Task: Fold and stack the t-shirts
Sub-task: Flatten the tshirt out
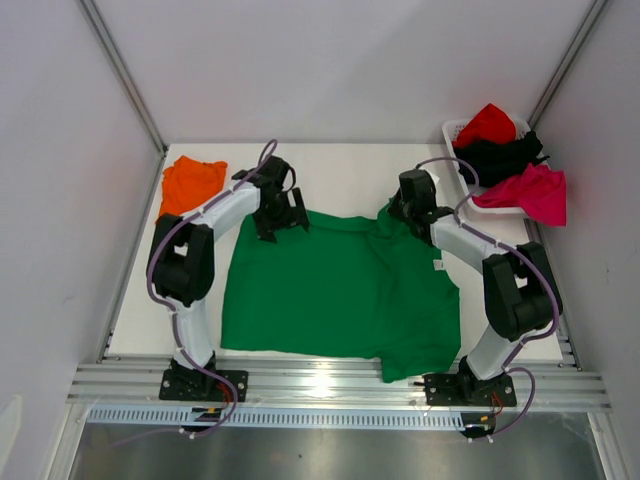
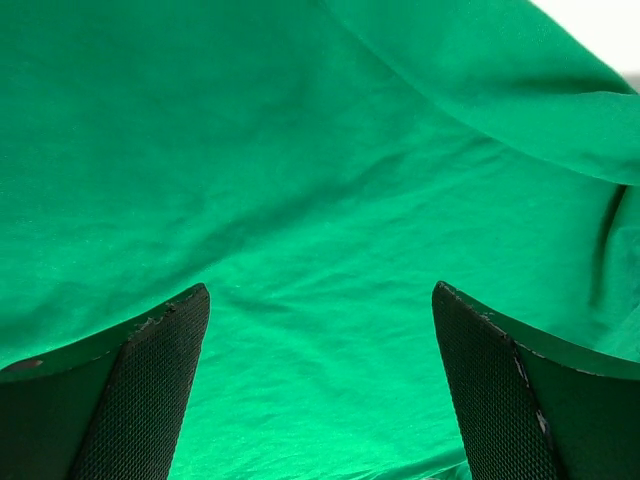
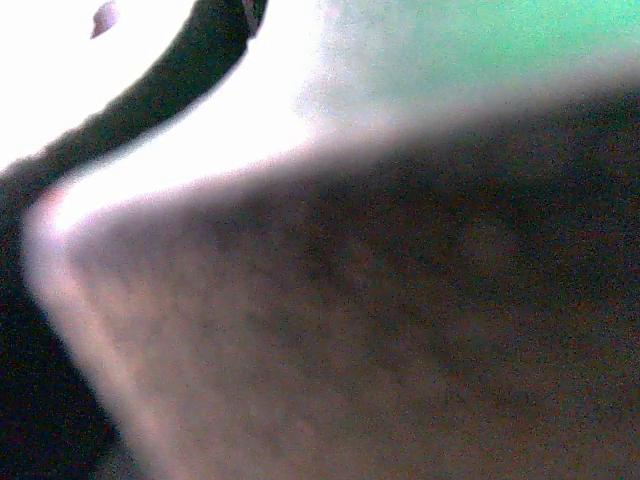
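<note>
l pincer (image 2: 320, 290) over green tee (image 1: 330, 290) (basket (image 1: 450, 129) r)

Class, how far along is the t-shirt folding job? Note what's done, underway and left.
Done: the folded orange cloth t-shirt lies at the far left. In hand: the bright green cloth t-shirt is spread out; the left gripper hovers open over it, the right gripper is shut at its far edge. Left: red t-shirt, black t-shirt and magenta t-shirt in the white basket.

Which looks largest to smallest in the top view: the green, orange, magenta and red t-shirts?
1. green t-shirt, spread flat, by far largest.
2. orange t-shirt and magenta t-shirt look alike; not ranked.
3. red t-shirt, bunched, smallest.
</note>
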`<action>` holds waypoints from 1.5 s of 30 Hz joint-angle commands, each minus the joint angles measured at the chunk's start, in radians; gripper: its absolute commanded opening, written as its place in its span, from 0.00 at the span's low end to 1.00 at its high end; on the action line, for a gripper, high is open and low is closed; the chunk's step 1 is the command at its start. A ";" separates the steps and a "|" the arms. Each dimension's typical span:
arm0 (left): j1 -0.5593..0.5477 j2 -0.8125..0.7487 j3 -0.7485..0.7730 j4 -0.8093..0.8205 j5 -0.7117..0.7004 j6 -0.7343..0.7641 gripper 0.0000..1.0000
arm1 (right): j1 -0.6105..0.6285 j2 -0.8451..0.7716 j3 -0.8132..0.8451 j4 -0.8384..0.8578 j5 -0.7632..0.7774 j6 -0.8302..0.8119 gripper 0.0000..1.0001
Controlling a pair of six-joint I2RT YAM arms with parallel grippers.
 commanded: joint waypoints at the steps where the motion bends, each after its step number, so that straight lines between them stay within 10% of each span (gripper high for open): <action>1: 0.009 -0.058 0.042 -0.023 -0.033 0.032 0.94 | -0.009 -0.029 0.053 0.030 0.033 -0.030 0.03; 35: 0.039 0.028 0.287 -0.145 -0.266 0.036 0.94 | -0.147 -0.051 0.177 0.015 -0.028 -0.056 0.03; 45: 0.095 0.049 0.266 -0.047 -0.189 -0.398 0.94 | -0.146 -0.063 0.147 0.018 -0.036 -0.068 0.03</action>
